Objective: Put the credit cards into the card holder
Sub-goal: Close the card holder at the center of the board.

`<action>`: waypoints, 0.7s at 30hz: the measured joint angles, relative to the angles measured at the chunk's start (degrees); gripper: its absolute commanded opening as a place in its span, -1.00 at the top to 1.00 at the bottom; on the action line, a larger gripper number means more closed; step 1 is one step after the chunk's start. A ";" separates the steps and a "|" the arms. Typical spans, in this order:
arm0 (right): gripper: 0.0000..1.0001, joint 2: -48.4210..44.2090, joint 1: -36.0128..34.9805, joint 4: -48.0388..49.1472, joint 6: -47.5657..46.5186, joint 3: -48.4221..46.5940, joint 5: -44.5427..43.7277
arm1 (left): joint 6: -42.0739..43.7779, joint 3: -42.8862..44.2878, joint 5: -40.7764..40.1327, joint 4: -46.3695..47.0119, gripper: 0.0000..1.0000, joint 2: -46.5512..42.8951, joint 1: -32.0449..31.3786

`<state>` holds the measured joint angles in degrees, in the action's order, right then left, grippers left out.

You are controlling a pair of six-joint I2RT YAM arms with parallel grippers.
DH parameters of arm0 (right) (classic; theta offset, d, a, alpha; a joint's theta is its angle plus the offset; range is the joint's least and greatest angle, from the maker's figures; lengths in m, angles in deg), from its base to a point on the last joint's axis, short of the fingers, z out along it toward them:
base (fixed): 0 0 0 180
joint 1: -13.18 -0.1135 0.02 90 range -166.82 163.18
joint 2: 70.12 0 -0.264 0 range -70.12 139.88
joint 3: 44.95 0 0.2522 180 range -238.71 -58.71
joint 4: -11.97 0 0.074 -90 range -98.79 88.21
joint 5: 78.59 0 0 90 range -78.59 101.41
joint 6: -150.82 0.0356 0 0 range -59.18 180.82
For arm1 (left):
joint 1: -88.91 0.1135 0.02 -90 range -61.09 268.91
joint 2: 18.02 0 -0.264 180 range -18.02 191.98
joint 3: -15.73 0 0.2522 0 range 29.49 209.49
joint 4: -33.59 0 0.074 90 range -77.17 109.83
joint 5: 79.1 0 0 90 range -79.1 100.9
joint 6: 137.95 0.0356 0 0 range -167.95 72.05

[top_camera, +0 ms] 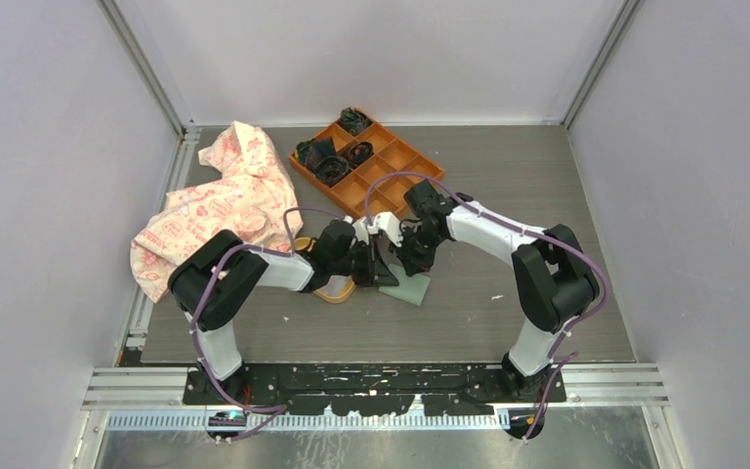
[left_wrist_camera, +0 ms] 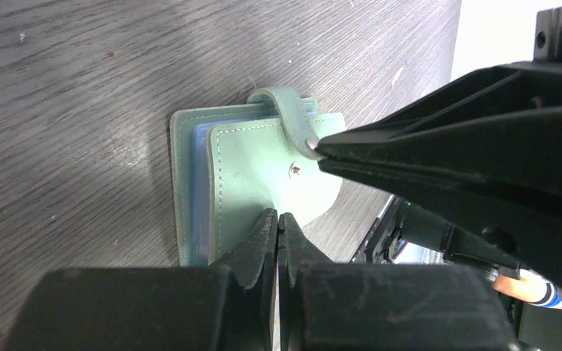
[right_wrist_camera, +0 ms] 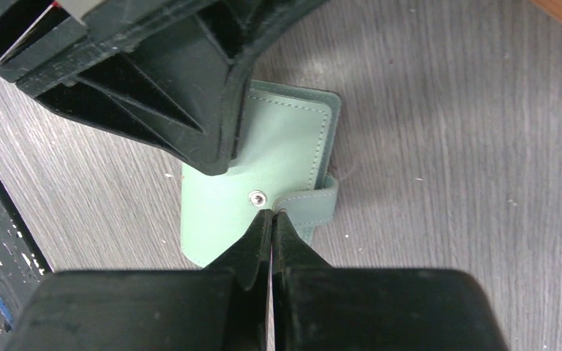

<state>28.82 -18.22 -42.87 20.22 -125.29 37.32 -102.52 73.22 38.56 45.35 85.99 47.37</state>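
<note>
Both arms reach in low from the near edge and meet over the middle of the desk [top_camera: 547, 176]. The left arm [top_camera: 254, 269] lies nearly flat, its forearm stretched toward the right. The right arm [top_camera: 493, 230] bends at the elbow and runs back leftward, its wrist tipped down.

The card holder [left_wrist_camera: 263, 161] lies folded on the desk directly under both sets of tips. The left fingers [left_wrist_camera: 257, 245] are pressed together with nothing between them, their tips resting on the green cover near its edge. The right fingers [right_wrist_camera: 255, 245] are likewise together, pinching the closing tab. Their tips sit at the end of the closing tab [right_wrist_camera: 311, 205], just beside the snap stud [right_wrist_camera: 257, 197]. The tab curls round the holder's edge from underneath. The two sets of fingers nearly cross over the cover.

A yellow dish [top_camera: 337, 289] sits under the left wrist. Beyond the fingers stands an orange tray [top_camera: 391, 166], with a patterned cloth [top_camera: 225, 200] heaped to its left.
</note>
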 measured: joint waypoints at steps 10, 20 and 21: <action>0.98 -1.03 -2.62 1.07 0.02 1.86 -1.44 | -0.04 -0.02 -0.04 0.09 1.00 0.00 -0.26; 0.98 -1.07 -3.30 1.75 0.35 2.14 -2.29 | -0.04 -0.02 -0.13 0.13 1.00 0.00 -0.42; 0.98 -1.07 -3.48 1.90 0.35 2.23 -2.47 | -0.04 -0.02 -0.13 0.13 1.00 0.00 -0.42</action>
<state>27.75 -21.69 -40.97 20.57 -123.07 34.85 -102.56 73.20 38.43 45.48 85.99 46.96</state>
